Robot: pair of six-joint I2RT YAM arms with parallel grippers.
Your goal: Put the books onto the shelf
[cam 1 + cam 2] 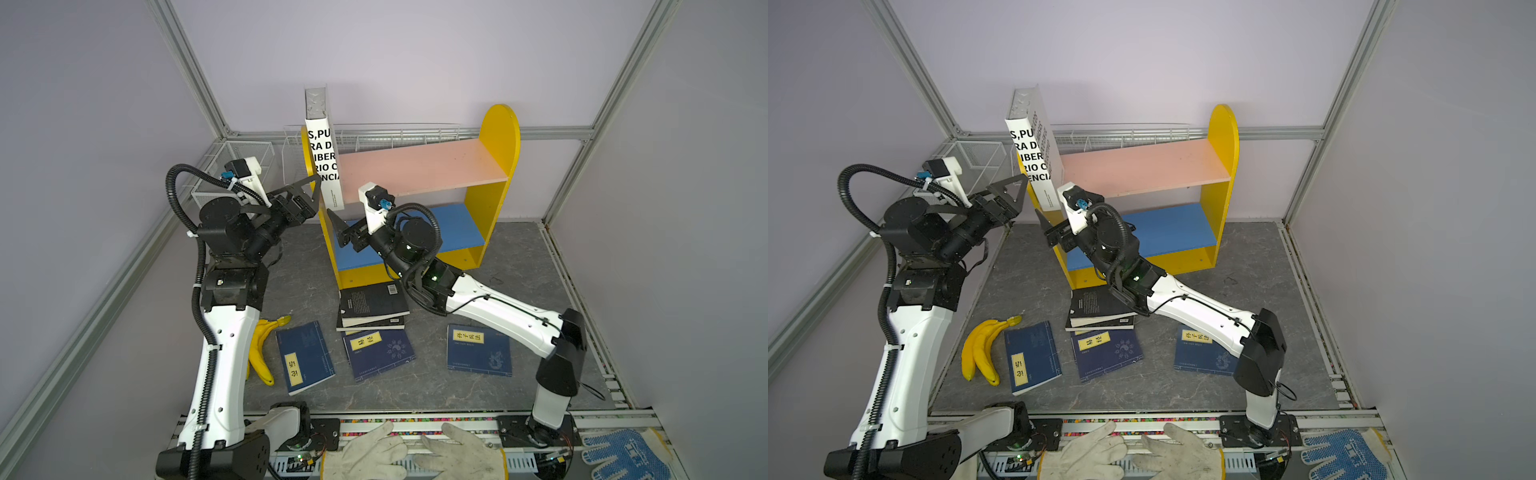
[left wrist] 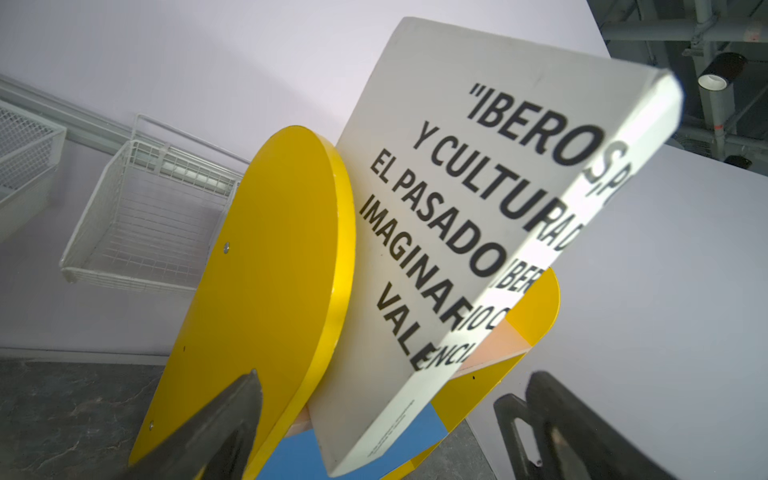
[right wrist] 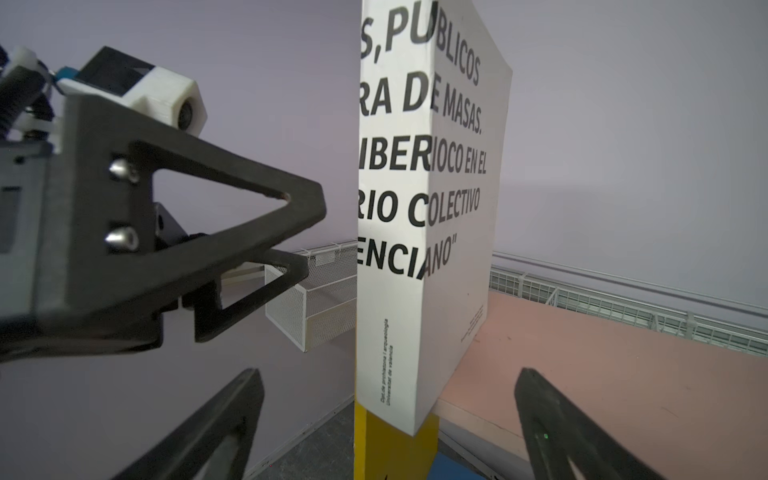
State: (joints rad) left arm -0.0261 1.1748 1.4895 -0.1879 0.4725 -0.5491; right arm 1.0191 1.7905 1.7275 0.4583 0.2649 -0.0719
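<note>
Right wrist: white bk [image 3: 395,291] upright on shelf [image 3: 602,374], prob. unheld.

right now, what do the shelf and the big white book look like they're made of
shelf: probably painted wood board, smooth semi-gloss; flat cut edges, screw heads showing.
white book: paper, seemingly a matte card cover; printed black lettering, sharp folded spine.
</note>
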